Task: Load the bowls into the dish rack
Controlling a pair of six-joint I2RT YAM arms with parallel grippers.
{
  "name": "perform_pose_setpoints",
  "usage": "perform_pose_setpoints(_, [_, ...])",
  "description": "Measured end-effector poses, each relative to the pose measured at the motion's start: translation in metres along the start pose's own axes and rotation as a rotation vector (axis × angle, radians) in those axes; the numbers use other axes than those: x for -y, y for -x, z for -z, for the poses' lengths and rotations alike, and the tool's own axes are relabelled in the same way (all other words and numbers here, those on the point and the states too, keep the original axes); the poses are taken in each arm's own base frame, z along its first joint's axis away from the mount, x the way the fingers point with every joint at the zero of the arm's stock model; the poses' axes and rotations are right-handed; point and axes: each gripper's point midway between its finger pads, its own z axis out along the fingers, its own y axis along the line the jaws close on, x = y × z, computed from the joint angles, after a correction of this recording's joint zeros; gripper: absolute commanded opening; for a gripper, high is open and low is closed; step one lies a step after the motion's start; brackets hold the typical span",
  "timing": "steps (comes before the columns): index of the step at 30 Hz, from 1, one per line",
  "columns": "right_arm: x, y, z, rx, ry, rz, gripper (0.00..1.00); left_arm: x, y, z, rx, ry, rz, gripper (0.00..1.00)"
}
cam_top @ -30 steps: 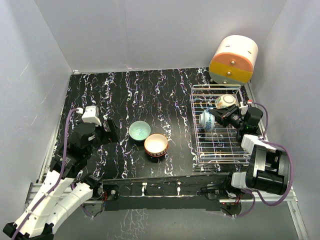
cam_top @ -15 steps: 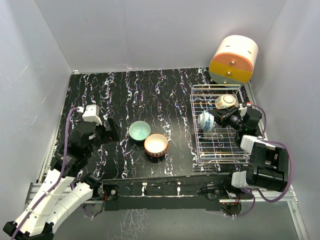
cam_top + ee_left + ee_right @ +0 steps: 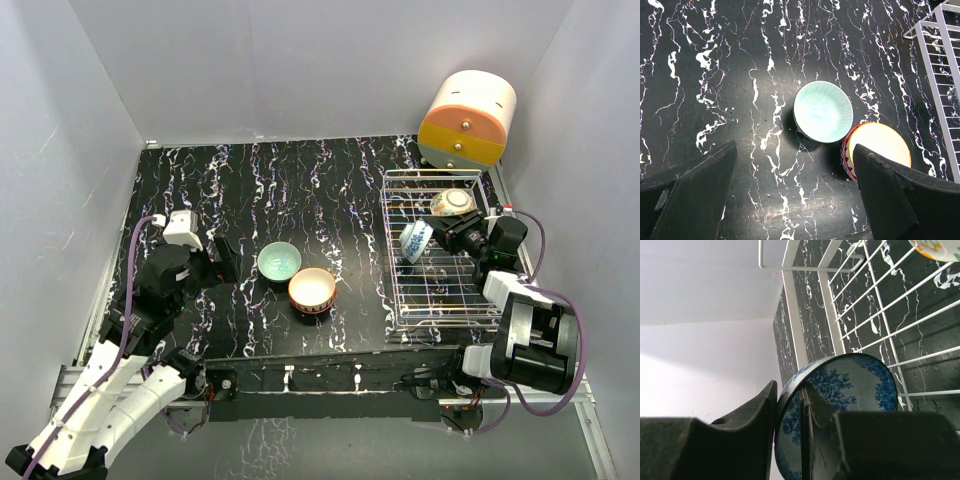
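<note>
Although the right gripper [image 3: 441,237] has its fingers on either side of the rim of the blue-and-white bowl [image 3: 415,240], we cannot tell whether they press it; that bowl stands tilted on edge inside the dish rack [image 3: 440,305], at its left side, with the cream bowl [image 3: 452,203] at the rack's far end. The mint green bowl [image 3: 279,262] and the red-orange bowl [image 3: 311,290] sit upright, side by side, on the black white-veined table [image 3: 300,190] well left of the rack, and the left gripper [image 3: 225,258] hangs farther left of it, released and holding nothing. Pale grey walls [image 3: 300,70] enclose the table, and a cream-and-orange drawer box [image 3: 467,120] stands just behind the rack.
</note>
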Motion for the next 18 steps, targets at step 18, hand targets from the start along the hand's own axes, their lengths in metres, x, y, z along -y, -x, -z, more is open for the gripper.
perform_pose_setpoints(18, [0.004, 0.009, 0.016, 0.103, -0.101, 0.103, 0.22, 0.000, 0.002, 0.002, 0.010, -0.007, 0.004, 0.97])
